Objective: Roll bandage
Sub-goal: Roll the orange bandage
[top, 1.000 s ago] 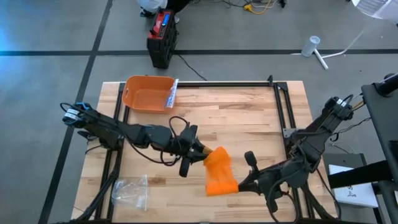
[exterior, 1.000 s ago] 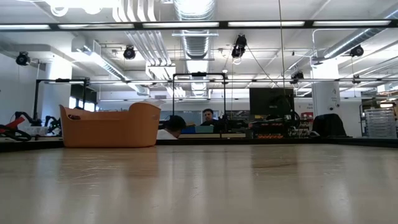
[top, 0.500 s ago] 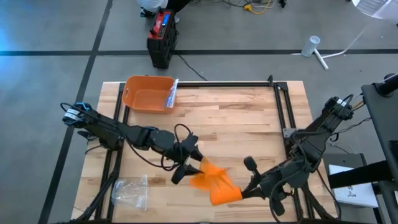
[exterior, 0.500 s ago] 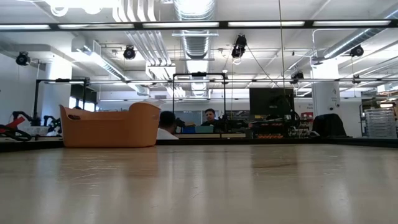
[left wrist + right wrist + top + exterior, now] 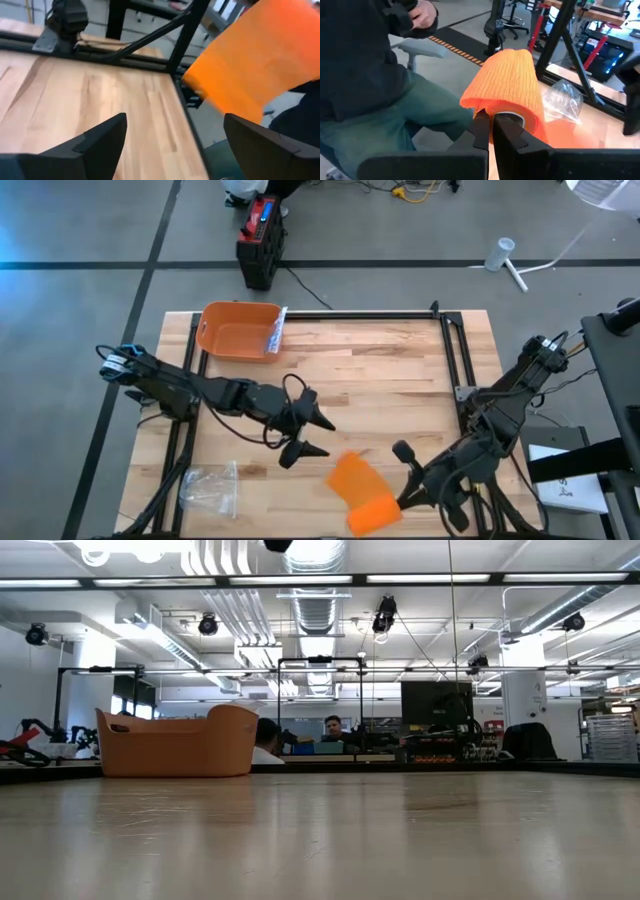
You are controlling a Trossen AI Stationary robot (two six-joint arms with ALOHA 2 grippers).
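Released by the left gripper, whose jaws now stand wide, the bandage sits lower centre.
Right gripper, jaws shut on its edge, holds it above the desk; rolling looks partly done.

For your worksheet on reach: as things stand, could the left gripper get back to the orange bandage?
Probably yes. The left gripper stands open beside the orange bandage, with bare table between them; the right gripper holds its other end.

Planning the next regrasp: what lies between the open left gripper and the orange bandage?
Nothing: in the high view only bare wood of the table separates the left gripper from the orange bandage, which the right gripper holds.
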